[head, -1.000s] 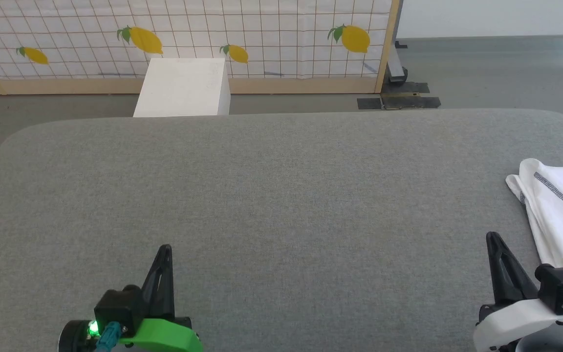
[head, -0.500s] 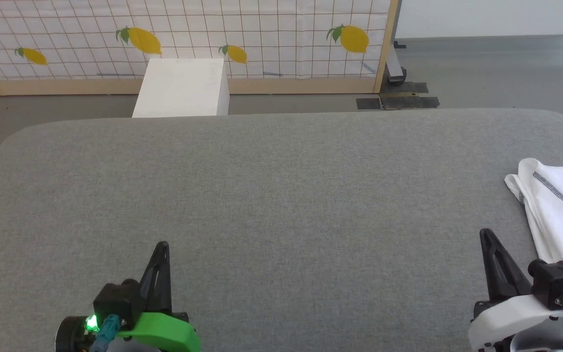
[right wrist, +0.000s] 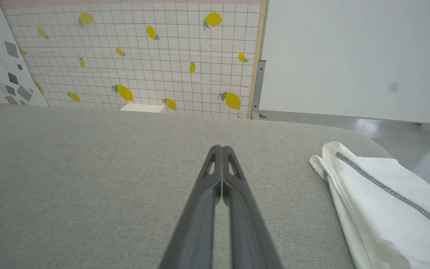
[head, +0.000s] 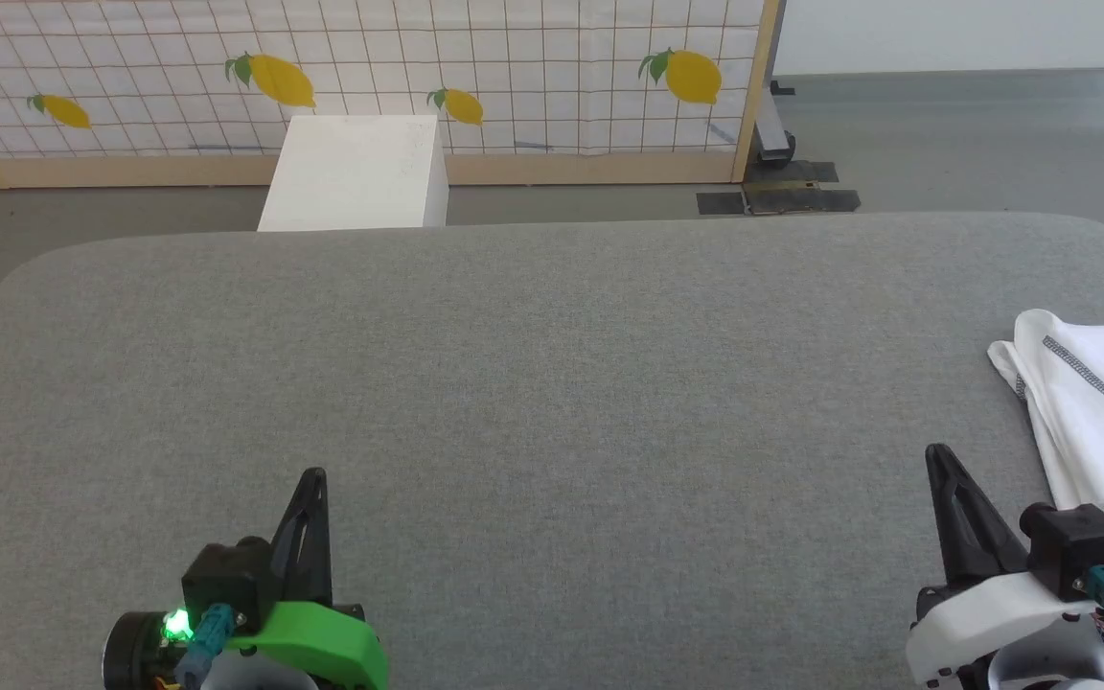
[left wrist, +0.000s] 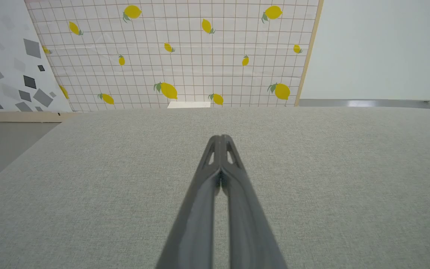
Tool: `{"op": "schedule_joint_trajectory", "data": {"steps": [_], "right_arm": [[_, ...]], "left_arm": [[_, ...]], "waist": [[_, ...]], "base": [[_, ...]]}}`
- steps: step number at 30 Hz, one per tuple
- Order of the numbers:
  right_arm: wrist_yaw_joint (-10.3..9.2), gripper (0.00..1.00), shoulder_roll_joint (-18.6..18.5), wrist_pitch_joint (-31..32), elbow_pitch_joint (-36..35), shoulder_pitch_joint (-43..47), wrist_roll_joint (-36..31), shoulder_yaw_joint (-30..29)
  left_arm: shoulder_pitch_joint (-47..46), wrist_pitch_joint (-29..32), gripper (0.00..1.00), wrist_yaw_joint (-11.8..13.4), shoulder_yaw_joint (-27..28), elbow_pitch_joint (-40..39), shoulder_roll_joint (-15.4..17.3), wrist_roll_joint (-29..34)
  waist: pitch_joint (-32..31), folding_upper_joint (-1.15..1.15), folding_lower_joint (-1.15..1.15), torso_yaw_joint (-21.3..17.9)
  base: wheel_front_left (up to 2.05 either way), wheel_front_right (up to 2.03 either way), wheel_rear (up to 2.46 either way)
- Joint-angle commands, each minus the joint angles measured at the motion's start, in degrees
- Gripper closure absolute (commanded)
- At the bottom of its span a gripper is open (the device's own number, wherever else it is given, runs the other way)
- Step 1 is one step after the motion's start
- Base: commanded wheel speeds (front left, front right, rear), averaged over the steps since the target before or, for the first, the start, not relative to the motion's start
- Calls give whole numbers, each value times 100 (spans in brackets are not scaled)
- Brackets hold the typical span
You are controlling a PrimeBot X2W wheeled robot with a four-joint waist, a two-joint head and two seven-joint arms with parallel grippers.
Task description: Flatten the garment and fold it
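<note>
Left gripper and right gripper, jaws pressed together and empty, above a grey pad.
The white shirt with grey zigzag stitching lies bunched at the pad's right edge, near the right gripper but apart from its fingers; a white box stands beyond the pad.

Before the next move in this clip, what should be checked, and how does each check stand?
1. Garment found, at the table's right side: ok.
2. Garment flat: bunched in folds, not ok.
3. Garment's full outline: cut off at the picture's edge, cannot tell.
4. Right fingers open for a grasp: shut, holding nothing, not ok.
5. Left fingers free: shut, holding nothing, ok.
6. Room to spread: bare grey table left of the garment, ok.
</note>
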Motion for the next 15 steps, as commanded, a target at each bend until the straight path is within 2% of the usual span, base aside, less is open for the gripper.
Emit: {"op": "schedule_joint_trajectory", "data": {"steps": [1, 15], "right_arm": [[-6, 100, 6, 22, 24, -124, -58, 27], [-8, 100, 7, 57, 71, -211, -95, 137]], "left_arm": [[-124, 55, 100, -3, 25, 7, -31, 77], [-214, 227, 100, -4, 94, 27, -39, 185]], "waist": [[0, 0, 0, -1], [-4, 0, 0, -16]], "base": [[0, 0, 0], [0, 0, 0]]}}
